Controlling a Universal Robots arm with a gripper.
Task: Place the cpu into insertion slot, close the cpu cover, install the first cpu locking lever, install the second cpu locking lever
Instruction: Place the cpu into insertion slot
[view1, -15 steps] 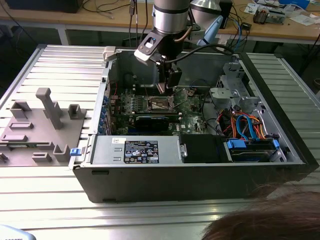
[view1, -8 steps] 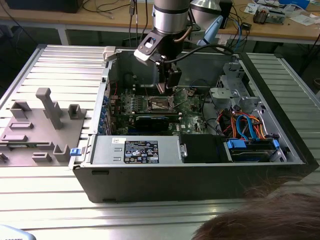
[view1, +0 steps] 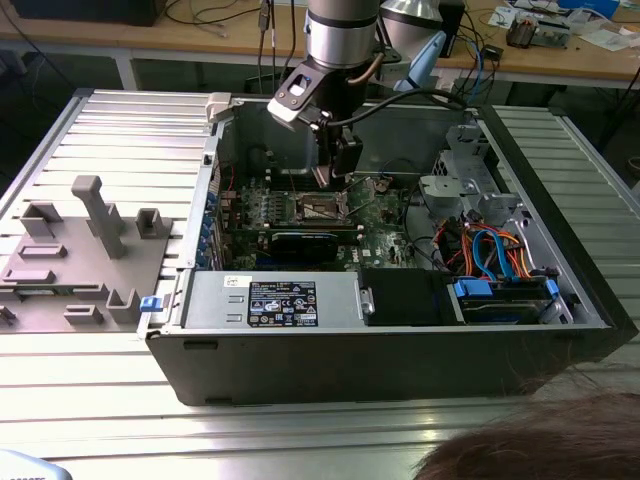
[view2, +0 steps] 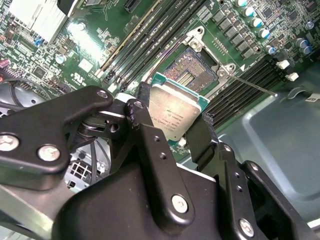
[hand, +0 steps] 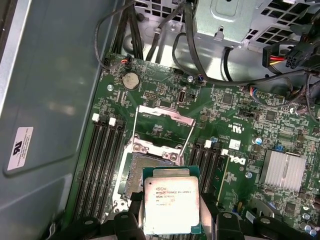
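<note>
In the upper centre of the exterior view, the gripper (view1: 334, 172) hangs inside the computer case (view1: 400, 350). Its fingers (view2: 150, 140) clench the cpu (hand: 171, 207) over the uncovered insertion slot (view2: 190, 70), not seated. The cpu cover (hand: 165, 111) is flipped open.

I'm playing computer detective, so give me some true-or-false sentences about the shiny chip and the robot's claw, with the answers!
1. The gripper grips the cpu by its edges. True.
2. The cpu sits in the insertion slot. False: it is held clear of the slot, which is empty.
3. The cpu cover is shut. False: it is swung open.
4. The circuit board is green. True.
</note>
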